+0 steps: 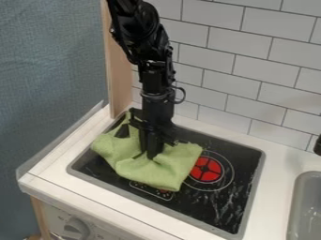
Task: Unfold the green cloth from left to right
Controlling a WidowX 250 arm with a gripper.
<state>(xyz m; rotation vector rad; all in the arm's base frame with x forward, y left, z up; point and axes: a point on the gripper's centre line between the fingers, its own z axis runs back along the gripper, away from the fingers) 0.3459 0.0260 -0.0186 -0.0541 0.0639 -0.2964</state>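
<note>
green cloth (153,172) is on the black stove top (229,201), bunched up toward its left edge + back left corner, w/ its near part hanging toward the front edge. right end of cloth laps the ring around the red burner (206,168). bare stove top lies to the right, prob. useful: room for the fold to open that way.

arm (153,79) comes in from top edge, claw (151,151) pointing down into approx. the middle of the cloth. cloth dips + wrinkles around the tip, so they look in contact; prob. there to get a top layer, not just to press. claw is closed or nearly so; can't tell if it has any cloth gripped.

step now, my guess: getting hold of the fold. task looks early, cloth is still a crumpled heap. next move prob. needs a firm pinch on one layer, small lift, then a pull right. risk: grabbing both layers = whole cloth drags, no unfold. cloth is soft, may also slip out or bunch more.
</note>
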